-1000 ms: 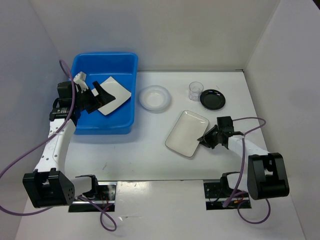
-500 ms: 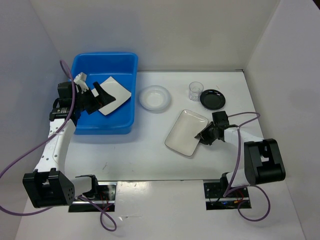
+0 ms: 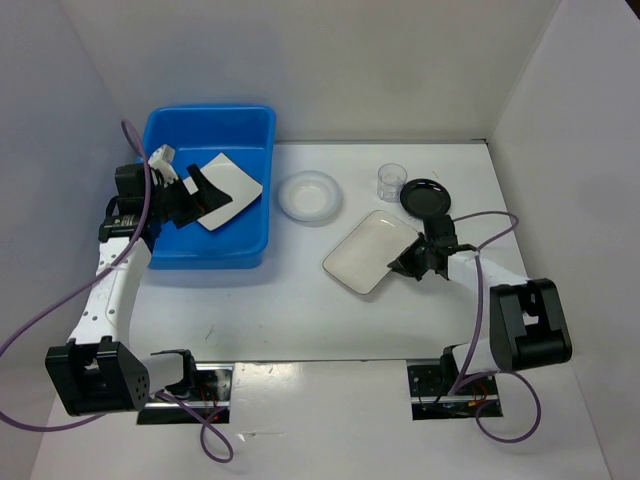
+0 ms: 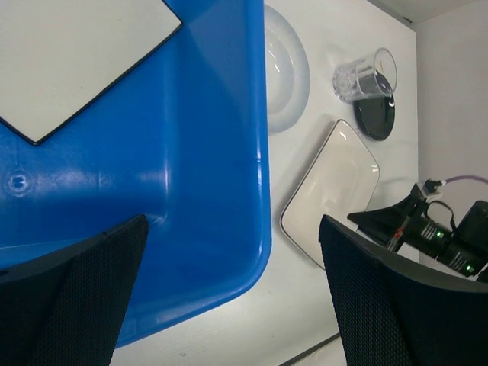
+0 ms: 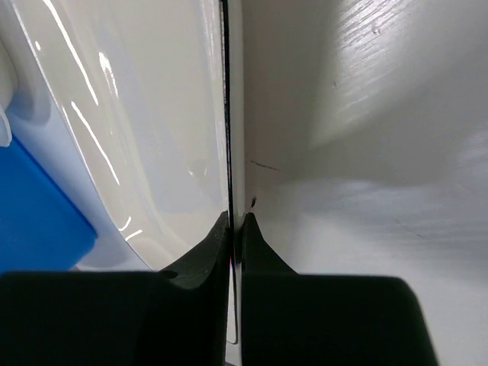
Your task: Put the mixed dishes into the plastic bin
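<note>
The blue plastic bin [image 3: 235, 130] stands at the back left with the large squarish white plate [image 3: 232, 180] inside; both show in the left wrist view, bin [image 4: 191, 152] and plate [image 4: 69, 53]. My left gripper [image 3: 197, 192] is open and empty over the bin. My right gripper [image 3: 405, 265] is shut on the right rim of the white rectangular tray [image 3: 368, 250], its fingers [image 5: 255, 244] pinching the edge [image 5: 152, 114]. The tray also shows from the left wrist [image 4: 332, 187]. The round white dish [image 3: 309, 194], clear cup [image 3: 391, 180] and black bowl [image 3: 426, 197] sit on the table.
The white table [image 3: 300, 310] is walled at the back and both sides. Purple cables loop from both arms. The cup and black bowl stand just behind the right gripper.
My right gripper closed on the tray's right rim and moved it a little back and left, lifting that side. The left arm and the plate in the bin have not moved.
</note>
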{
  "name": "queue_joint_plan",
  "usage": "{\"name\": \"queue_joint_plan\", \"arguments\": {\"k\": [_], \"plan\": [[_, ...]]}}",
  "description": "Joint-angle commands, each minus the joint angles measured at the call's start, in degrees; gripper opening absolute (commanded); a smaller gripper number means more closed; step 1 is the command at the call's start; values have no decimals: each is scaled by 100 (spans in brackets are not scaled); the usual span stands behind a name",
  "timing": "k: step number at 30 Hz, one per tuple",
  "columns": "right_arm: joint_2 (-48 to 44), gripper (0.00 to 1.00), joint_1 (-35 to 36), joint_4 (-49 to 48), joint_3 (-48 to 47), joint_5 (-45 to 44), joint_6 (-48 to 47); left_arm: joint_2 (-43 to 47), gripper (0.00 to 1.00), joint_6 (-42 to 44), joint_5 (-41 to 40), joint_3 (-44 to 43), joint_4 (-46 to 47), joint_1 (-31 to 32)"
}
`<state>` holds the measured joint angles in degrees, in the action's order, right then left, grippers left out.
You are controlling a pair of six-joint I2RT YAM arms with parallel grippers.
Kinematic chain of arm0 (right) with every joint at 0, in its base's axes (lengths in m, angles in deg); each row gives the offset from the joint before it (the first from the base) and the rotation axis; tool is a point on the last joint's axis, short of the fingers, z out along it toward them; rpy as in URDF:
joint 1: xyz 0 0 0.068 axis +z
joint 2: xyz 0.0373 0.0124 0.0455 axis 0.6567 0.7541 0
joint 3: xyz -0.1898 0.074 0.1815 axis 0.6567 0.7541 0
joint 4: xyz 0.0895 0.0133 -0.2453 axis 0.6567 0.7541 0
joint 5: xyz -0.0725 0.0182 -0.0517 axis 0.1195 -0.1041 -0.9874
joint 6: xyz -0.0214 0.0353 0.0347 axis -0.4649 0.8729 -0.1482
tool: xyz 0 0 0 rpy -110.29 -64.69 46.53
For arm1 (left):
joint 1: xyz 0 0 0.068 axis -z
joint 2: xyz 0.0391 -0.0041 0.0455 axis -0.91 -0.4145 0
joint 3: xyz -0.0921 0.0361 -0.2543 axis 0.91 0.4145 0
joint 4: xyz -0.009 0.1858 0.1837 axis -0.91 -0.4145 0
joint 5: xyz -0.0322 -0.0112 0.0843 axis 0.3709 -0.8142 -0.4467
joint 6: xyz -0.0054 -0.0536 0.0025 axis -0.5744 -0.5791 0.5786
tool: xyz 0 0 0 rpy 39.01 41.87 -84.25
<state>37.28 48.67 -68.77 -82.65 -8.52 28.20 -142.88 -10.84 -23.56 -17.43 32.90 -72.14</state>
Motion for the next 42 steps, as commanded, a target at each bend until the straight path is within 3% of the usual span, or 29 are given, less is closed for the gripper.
{"name": "queue_joint_plan", "arguments": {"k": [1, 8, 14, 23, 35, 42], "plan": [[-476, 0, -23, 495, -156, -441, -340, 81, 100, 328, 503, -231, 90, 22], [-1286, 0, -23, 961, -596, -178, -613, -252, 100, 601, 2409, -838, 695, 390], [-1610, 0, -23, 961, -596, 315, -719, -779, 100, 373, 3370, -847, 1417, 952], [-2190, 0, -23, 1382, -1096, 1043, -930, -1641, 100, 1233, 3011, -1146, 1241, 2183], [-2490, 0, 29, 1559, -1210, 1669, -746, -2010, 100, 1041, 1780, -180, 2347, 2289], [-2244, 0, 274, 1444, -1404, 1880, -640, -2344, 100, 935, 1358, -302, 2682, 2983]]}}
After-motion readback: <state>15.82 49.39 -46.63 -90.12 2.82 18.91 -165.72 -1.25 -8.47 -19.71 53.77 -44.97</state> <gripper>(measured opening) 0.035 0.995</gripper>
